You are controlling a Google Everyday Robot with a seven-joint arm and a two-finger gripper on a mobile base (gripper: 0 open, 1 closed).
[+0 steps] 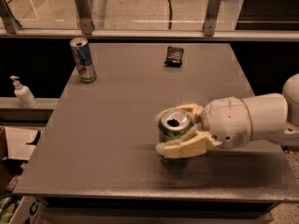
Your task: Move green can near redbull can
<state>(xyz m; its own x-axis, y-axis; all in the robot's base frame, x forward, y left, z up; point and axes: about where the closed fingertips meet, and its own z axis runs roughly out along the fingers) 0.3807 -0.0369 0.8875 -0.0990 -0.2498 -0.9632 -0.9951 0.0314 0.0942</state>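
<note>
The gripper [161, 132] had its jaws clamped on the green can [171, 133] by the tabletop's [121, 111] front. A slipping hold might tip it before the redbull can [83, 59], well apart, beyond-left of the jaws.

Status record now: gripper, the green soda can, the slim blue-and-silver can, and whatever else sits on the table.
gripper: front-right part of the grey table, closed on the mottled green soda can
green can: upright, silver top showing, one finger on each side
target: slim blue-and-silver can, upright, back-left corner, far from the green can
other: dark snack packet, back centre
task state: cans not yet near each other
</note>
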